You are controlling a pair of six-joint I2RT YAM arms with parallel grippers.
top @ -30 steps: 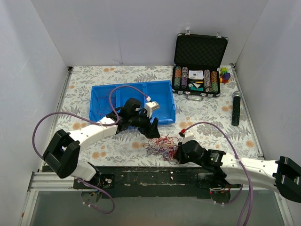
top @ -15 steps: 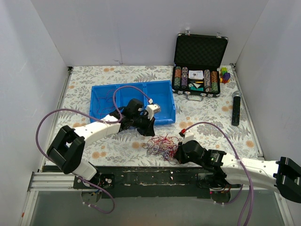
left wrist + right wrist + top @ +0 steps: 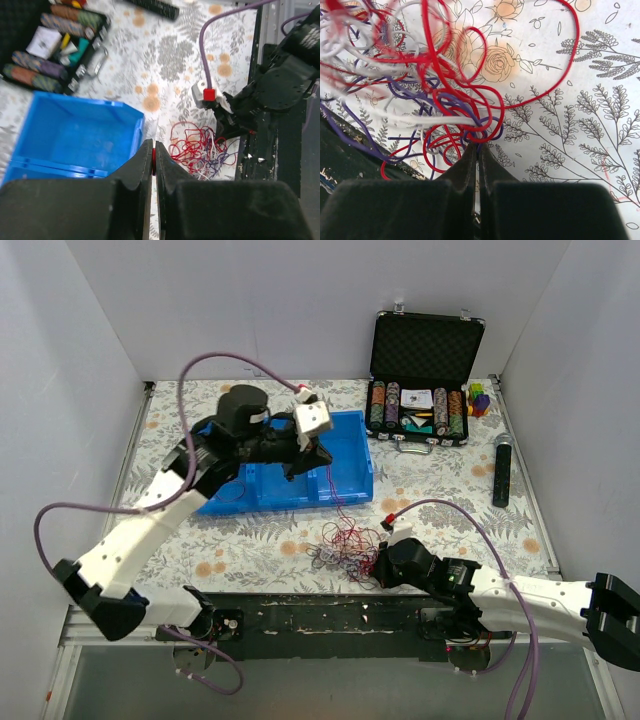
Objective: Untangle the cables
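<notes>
Down at the near edge of the desk [image 3: 440,502] lies the cables [image 3: 345,545], a loose snarl just in front of the blue bin [image 3: 352,480] and right beside the dark rail at my base. Most of the wires are red, with several white ones and a few dark purple ones threaded through. All are hair-thin and bent into overlapping loops and curls, and no clear ends show. From my right wrist the cables [image 3: 445,95] fill the upper left of the view. Red rings cross over the white and purple lines, and one long red loop arcs out to the right over the leaf-printed cloth.

My right jaws are closed tight at the heap's right edge, with red and purple loops gathered at the tips and pinched there.

My left jaws are raised over the right end of the bin and pressed together on one red strand [image 3: 334,502]; a speck of red shows between the tips in the wrist view. That strand runs down thin and nearly straight from the tips, across the bin's front wall, into the top of the snarl. From my left wrist the cables [image 3: 200,150] lie to the right of the bin [image 3: 75,135].
</notes>
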